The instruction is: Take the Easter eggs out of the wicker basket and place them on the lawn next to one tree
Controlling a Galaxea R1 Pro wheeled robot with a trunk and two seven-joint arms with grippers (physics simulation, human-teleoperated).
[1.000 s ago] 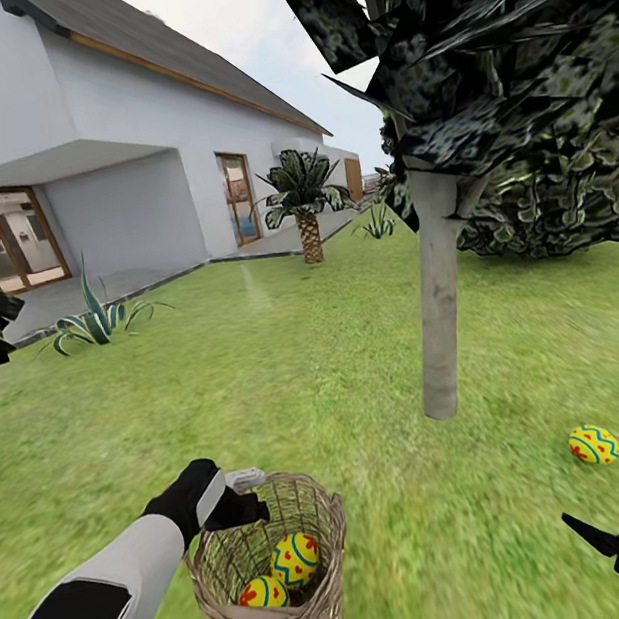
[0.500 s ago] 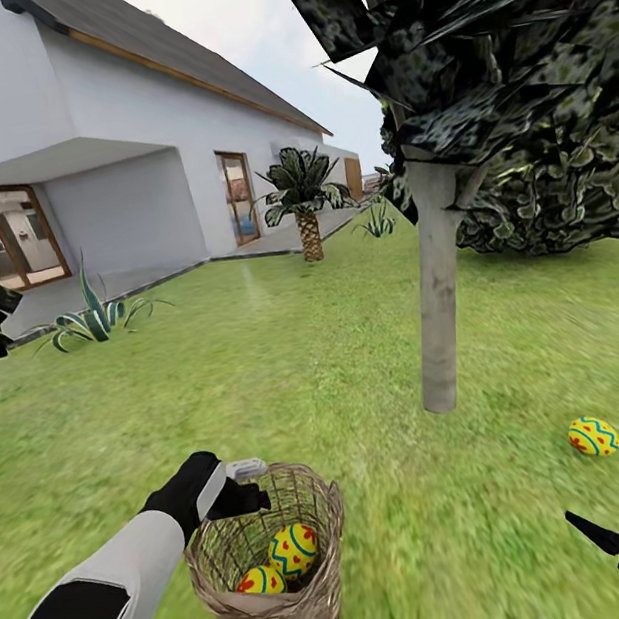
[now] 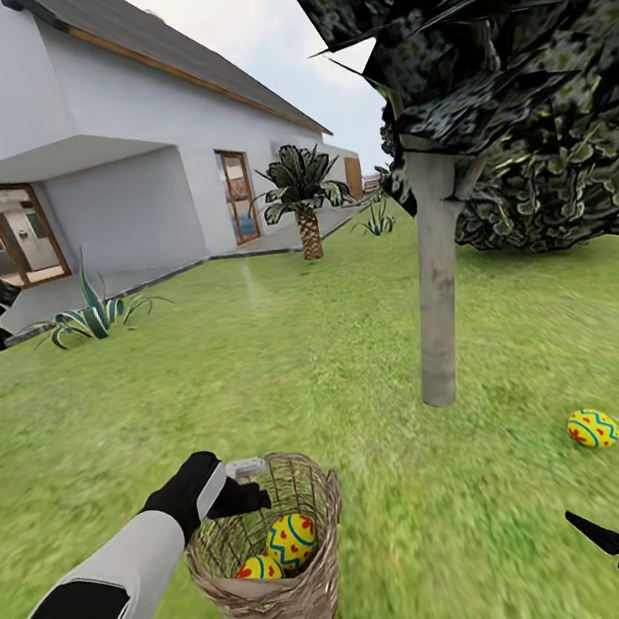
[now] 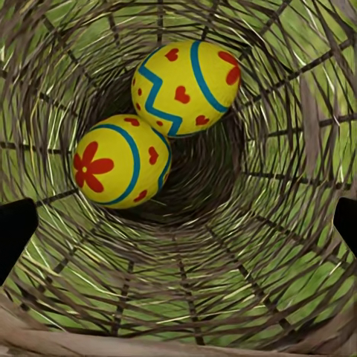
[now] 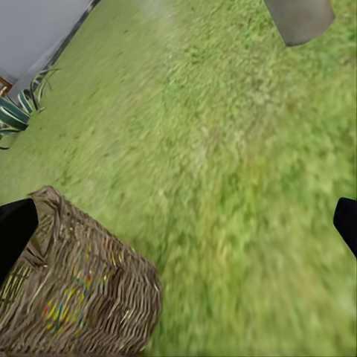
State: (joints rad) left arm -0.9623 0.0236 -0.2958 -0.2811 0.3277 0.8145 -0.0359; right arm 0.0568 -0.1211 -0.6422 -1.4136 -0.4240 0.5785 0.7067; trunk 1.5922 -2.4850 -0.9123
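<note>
On the lawn (image 3: 290, 374), the left gripper (image 3: 241, 486) is hovering at the wicker basket (image 3: 279, 599) rim; one egg (image 3: 592, 428) is lying near the tree (image 3: 437, 297). Left wrist: fingertips (image 4: 15, 227) are spread wide, empty, over two eggs (image 4: 186, 85) (next pick, likely). Right wrist: the right gripper (image 5: 178, 223) is waiting open above grass.

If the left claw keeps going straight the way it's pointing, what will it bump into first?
Probably an egg. The left claw points down into the wicker basket, and two Easter eggs lie at the bottom. The upper egg sits closest to the line's centre; depth is hard to judge.
</note>
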